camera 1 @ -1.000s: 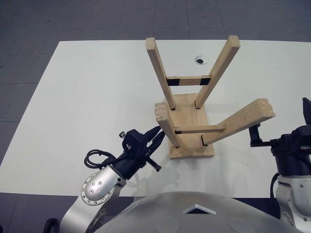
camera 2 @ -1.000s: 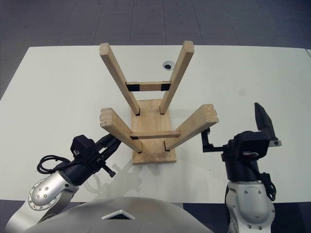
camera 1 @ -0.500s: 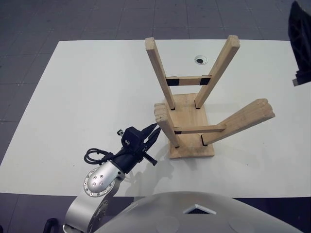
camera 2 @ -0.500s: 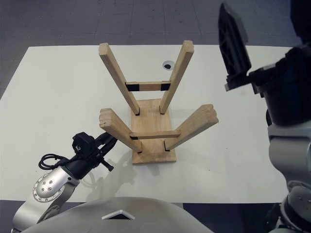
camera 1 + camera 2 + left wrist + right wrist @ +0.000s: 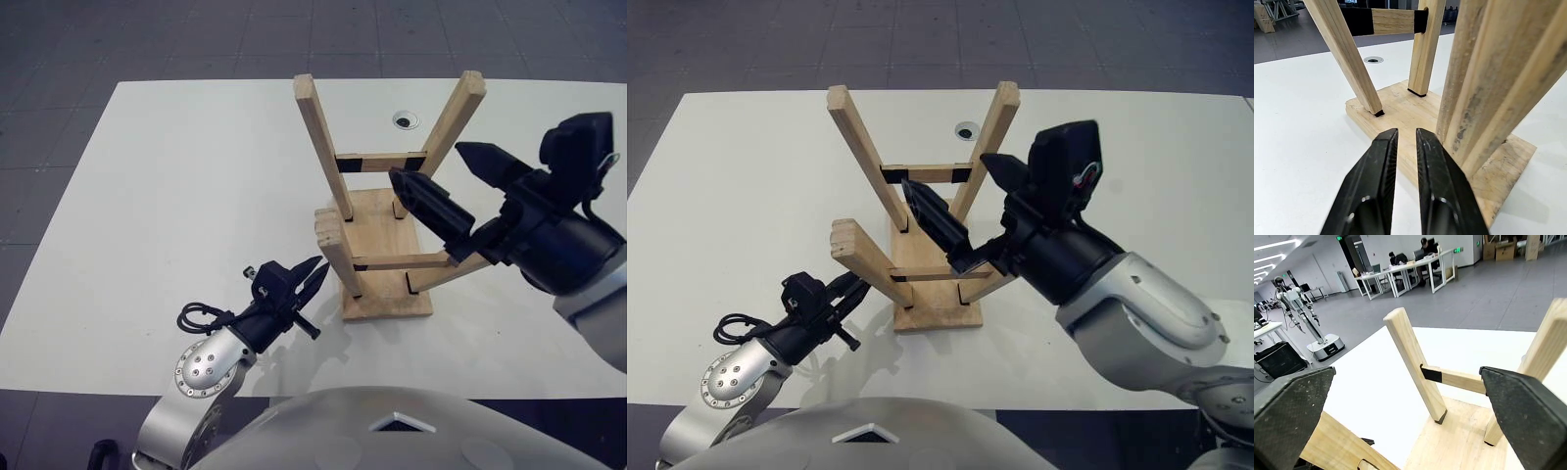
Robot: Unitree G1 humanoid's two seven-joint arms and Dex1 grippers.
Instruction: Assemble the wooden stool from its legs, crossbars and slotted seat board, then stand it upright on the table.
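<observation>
So, the left gripper (image 5: 1406,131) is seen with its fingers almost pressed together, nothing pinched, held low just beside the near-left leg (image 5: 333,245) of the stool (image 5: 323,147). The right gripper (image 5: 425,161) is held spread wide up by the far crossbar, with nothing gripped. The stool is set upside down mid-table (image 5: 176,176), with the seat board (image 5: 384,302) laid flat and the legs pointed up, and the far crossbar (image 5: 377,162) is wrapped in plain black bands at both ends.
</observation>
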